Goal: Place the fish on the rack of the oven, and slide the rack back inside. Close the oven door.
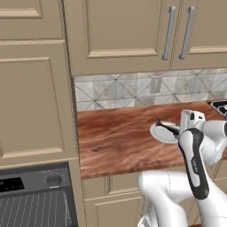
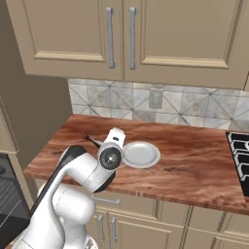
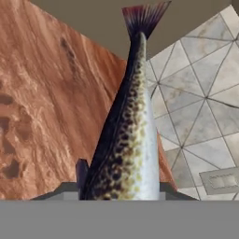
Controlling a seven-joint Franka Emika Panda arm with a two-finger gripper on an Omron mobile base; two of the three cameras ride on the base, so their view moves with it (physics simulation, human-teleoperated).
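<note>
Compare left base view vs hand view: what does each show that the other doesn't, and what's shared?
Left base view has the oven at lower left with its rack, the upper cabinets with bar handles, a white plate on the counter, and a stove corner at far right.

Hand view has the fish's speckled body and fanned tail up close, held in the end effector.

Both show the wood counter and the tiled backsplash with its wall outlet.
</note>
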